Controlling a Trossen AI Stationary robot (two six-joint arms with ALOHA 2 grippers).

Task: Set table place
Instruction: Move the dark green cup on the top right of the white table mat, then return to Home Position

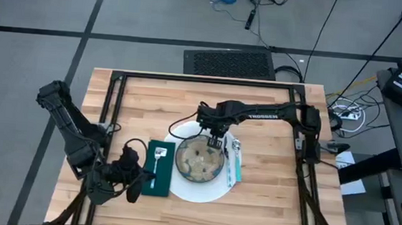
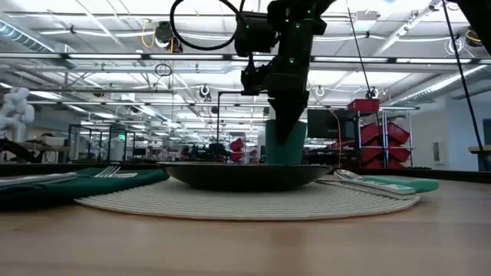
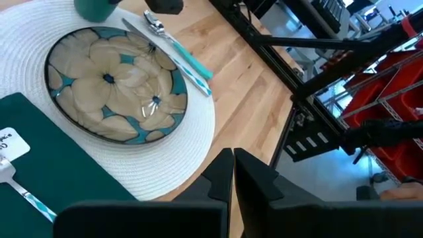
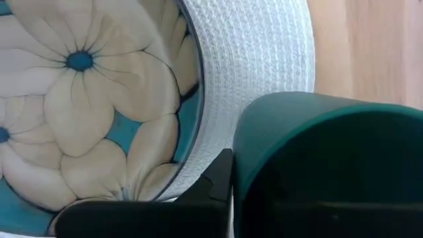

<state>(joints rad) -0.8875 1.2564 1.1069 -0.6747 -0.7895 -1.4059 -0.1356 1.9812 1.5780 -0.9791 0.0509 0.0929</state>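
High view shows the table [image 1: 273, 111] filling the middle of the frame, a large rectangle of light wood strips with a black tube frame. Its long axis runs from left to right in the picture, and the strips run the same way.

At the lower middle of the frame lies a round white placemat [image 1: 202, 192] with a woven, ribbed texture. On it sits a round plate [image 1: 199, 160] with a dark rim and pale flower petals on teal glaze; in the left wrist view the surface looks glossy. At the left of the placemat a dark green napkin [image 1: 158, 184] lies flat, a rectangle with its long side going from upper to lower frame, and a metal fork [image 1: 157, 161] lies on it along the same line. At the right of the plate lie pieces of cutlery with light teal handles [image 1: 233, 162], also pointing upper to lower.

The right gripper [image 1: 216, 137] reaches in from the right of the frame and stands at the upper edge of the plate. It is pinching a teal cup [image 4: 330, 165], smooth and round, with one finger at the rim; in the low view the cup [image 2: 285, 142] stands upright behind the plate.

The left gripper [image 1: 140, 183] waits at the lower left of the frame, beside the napkin, with its fingers [image 3: 261, 178] pressed together on nothing.
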